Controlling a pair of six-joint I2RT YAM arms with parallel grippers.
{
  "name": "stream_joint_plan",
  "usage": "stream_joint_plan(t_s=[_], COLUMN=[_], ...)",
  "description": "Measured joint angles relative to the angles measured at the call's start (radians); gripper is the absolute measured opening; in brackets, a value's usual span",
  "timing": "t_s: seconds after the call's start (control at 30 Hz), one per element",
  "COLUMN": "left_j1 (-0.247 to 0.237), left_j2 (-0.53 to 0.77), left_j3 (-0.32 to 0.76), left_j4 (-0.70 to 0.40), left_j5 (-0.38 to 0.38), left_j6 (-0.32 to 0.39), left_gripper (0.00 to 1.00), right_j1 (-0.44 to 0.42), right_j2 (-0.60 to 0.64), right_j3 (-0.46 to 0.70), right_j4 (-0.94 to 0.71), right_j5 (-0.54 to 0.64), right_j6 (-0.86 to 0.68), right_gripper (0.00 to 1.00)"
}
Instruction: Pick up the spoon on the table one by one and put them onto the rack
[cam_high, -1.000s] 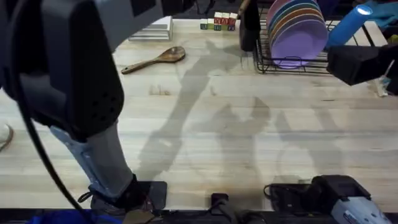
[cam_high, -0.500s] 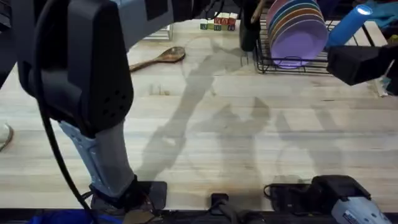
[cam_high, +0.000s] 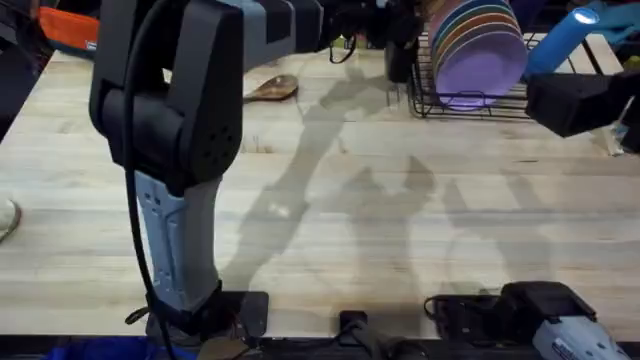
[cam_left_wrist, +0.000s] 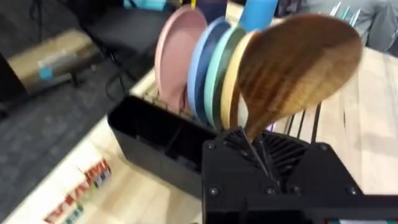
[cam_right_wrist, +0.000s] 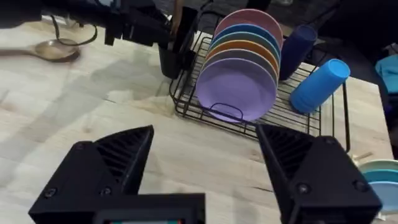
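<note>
Wooden spoon (cam_left_wrist: 298, 68) clamped in our left hand (cam_left_wrist: 261, 155), bowl up, just above utensil cup (cam_left_wrist: 165, 146) on rack (cam_high: 430, 100). Second spoon (cam_high: 272, 88) flat on table (cam_high: 400, 230), well apart from rack, on cup side. Coloured plates (cam_right_wrist: 239, 81) upright in rack slots. Our right hand (cam_right_wrist: 205, 168) fingers apart, empty, near rack.

Overhead faces down-forward; both wrist views, the left apparently closest, share the rack (cam_right_wrist: 249, 118).
</note>
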Motion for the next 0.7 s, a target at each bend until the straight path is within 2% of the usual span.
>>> stream_joint_plan(t_s=[0.13, 0.47, 0.7], left_j1=[0.002, 0.006, 0.006], left_j2=[0.0, 0.0, 0.0], left_j3=[0.0, 0.001, 0.001], left_j4=[-0.049, -0.056, -0.069], left_j5=[-0.006, -0.005, -0.002], left_j6=[0.015, 0.03, 0.034], left_gripper=[0.043, 0.044, 0.46], right_j1=[0.0, 0.0, 0.0], right_j2=[0.0, 0.0, 0.0], right_j3=[0.0, 0.0, 0.0], right_j4=[0.0, 0.0, 0.0], right_j5=[0.0, 0.0, 0.0], right_j6=[0.0, 0.0, 0.0], right_gripper=[0.993, 0.993, 0.993])
